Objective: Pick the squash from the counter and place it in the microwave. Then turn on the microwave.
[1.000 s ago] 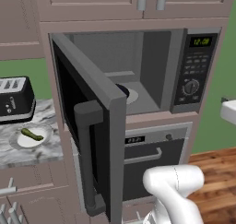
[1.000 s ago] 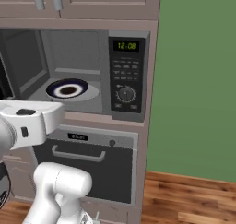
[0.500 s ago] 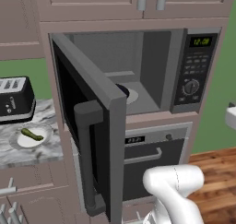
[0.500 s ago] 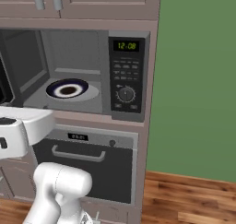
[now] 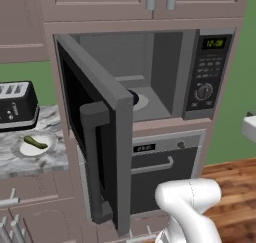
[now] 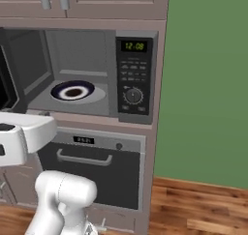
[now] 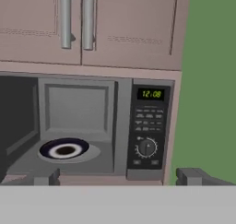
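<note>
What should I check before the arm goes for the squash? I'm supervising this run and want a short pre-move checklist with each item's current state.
1. Microwave door swung open: ok.
2. Cavity free to take the squash: ok; just a dark-rimmed plate sits inside.
3. Squash located: ok; it lies on a white plate on the counter, in front of the toaster.
4. Tool open and holding nothing: ok.
5. Tool aimed at the squash: not ok; the hand view faces the microwave.
6. Open door out of the arm's path to the counter: cannot tell.
</note>
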### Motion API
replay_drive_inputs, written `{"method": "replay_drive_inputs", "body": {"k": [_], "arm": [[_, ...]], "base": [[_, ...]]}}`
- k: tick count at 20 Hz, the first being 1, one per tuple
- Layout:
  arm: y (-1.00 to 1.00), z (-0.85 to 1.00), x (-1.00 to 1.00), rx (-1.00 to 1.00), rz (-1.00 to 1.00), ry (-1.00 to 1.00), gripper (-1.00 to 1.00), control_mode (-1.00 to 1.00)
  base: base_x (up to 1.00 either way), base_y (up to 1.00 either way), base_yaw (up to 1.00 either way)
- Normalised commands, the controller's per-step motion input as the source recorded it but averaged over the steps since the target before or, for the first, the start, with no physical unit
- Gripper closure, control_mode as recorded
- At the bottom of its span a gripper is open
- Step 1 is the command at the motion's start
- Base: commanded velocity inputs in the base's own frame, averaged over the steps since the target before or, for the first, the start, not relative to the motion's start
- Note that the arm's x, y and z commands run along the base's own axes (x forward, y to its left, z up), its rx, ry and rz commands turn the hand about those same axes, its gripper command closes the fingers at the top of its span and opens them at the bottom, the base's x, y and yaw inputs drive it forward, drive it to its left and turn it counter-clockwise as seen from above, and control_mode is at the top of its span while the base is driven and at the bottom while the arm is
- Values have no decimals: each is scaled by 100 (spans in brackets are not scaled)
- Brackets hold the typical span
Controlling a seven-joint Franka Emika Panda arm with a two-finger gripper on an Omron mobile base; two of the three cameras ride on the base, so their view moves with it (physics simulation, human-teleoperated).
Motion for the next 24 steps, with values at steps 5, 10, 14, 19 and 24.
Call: {"method": "replay_drive_inputs", "body": {"k": [5,10,14,19,24], "arm": [[0,0,0,0,0,0,-100,100],[0,0,0,0,0,0,-100,100],[0,0,0,0,0,0,-100,100],[0,0,0,0,0,0,-100,100],[0,0,0,0,0,0,-100,100]], "base": [[-83,-1,0],[-74,2,0],[-58,25,0],[-50,53,0],[-43,72,0]]}}
